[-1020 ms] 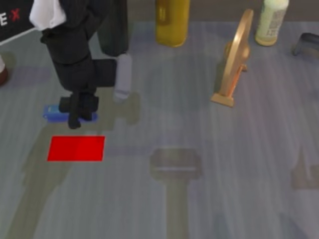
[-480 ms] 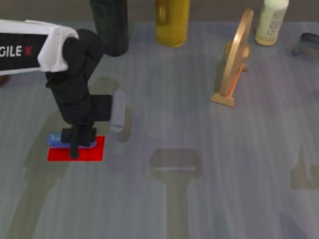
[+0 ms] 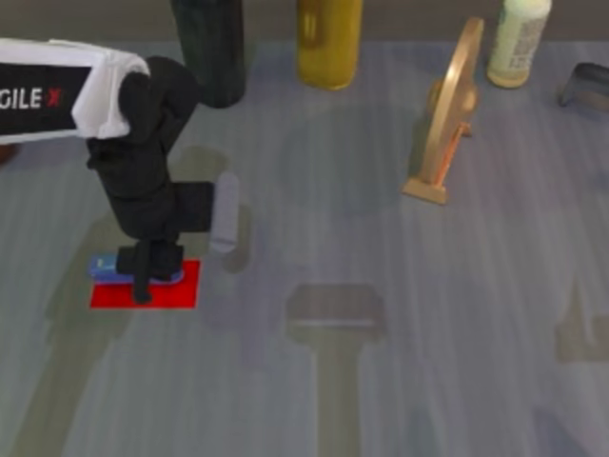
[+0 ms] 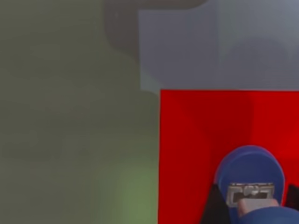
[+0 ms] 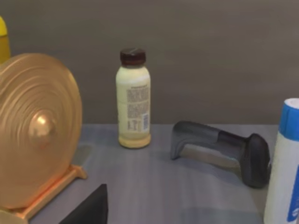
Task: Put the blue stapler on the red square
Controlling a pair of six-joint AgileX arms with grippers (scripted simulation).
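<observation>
My left gripper [image 3: 143, 273] hangs over the left side of the table and is shut on the blue stapler [image 3: 103, 268]. The stapler lies crosswise along the far edge of the red square [image 3: 173, 291], with its blue ends showing on either side of the gripper. In the left wrist view the stapler's rounded blue end [image 4: 250, 170] is over the red square [image 4: 201, 140], with a dark finger [image 4: 216, 207] close on each side. Whether the stapler rests on the patch or hovers just above it cannot be told. My right gripper [image 5: 95, 206] is parked outside the top view.
Along the far edge stand a black bottle [image 3: 209, 48], a yellow bottle [image 3: 329, 43], a gold disc on a stand [image 3: 445, 114], a cream bottle [image 3: 519, 38] and a dark hand scanner [image 3: 585, 84]. A white and blue bottle [image 5: 285, 163] stands near the right gripper.
Over the last second my left gripper carried the stapler from beyond the red square onto its far edge. In the last half second nothing has moved.
</observation>
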